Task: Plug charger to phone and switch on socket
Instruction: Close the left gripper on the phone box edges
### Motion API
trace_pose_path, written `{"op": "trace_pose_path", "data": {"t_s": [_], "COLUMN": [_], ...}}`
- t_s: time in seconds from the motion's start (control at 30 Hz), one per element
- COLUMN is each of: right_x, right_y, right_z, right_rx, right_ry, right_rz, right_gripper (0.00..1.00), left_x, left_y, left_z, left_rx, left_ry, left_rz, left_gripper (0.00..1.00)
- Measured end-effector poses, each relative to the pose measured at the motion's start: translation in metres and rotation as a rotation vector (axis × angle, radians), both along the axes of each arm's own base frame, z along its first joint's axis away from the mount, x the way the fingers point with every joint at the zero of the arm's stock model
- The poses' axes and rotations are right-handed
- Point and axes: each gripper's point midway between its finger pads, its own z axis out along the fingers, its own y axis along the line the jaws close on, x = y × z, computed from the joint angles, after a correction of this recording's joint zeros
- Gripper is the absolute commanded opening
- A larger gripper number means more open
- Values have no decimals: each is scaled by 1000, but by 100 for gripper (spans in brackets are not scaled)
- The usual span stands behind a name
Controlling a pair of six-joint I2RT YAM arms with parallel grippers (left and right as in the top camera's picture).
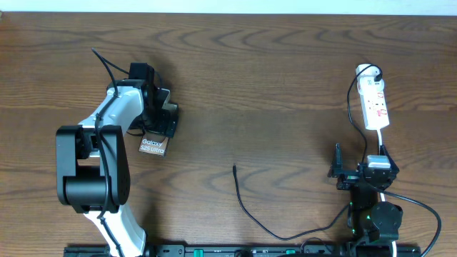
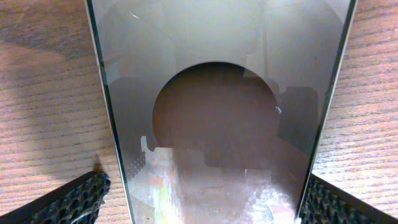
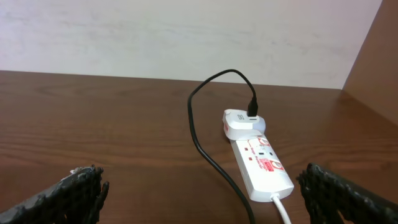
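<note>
The phone (image 1: 152, 147) lies on the table at the left, its "Galaxy Ultra" lettering showing below my left gripper (image 1: 166, 118). In the left wrist view the phone's glossy face (image 2: 217, 93) fills the frame. My left gripper (image 2: 208, 194) is open and straddles it, the right finger at its edge, the left a sliver off. The charger's plug tip (image 1: 235, 168) lies free mid-table. Its cable (image 3: 199, 137) runs to the white adapter (image 3: 239, 124) in the socket (image 1: 375, 103), also in the right wrist view (image 3: 261, 165). My right gripper (image 1: 360, 163) is open and empty, short of the socket.
The socket's white cord (image 3: 283, 208) runs back toward my right arm. The charger cable loops along the table's front edge (image 1: 285, 235). A wall stands behind the far edge of the table (image 3: 186, 37).
</note>
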Motion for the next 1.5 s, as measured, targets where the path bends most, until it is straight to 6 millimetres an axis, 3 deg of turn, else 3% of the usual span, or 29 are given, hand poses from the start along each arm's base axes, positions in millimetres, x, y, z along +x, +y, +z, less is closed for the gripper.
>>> {"op": "trace_pose_path", "data": {"t_s": [0.6,0.7,1.5], "right_x": [0,0,0], "right_y": [0,0,0], "right_z": [0,0,0], "right_rx": [0,0,0], "right_ry": [0,0,0], "right_rz": [0,0,0], "right_gripper": [99,99,99], "left_x": [0,0,0], "left_y": [0,0,1], "left_z": [0,0,0], "left_rx": [0,0,-2], "left_ry": [0,0,1], "left_rz": [0,0,2], "left_gripper": [99,93,93]}}
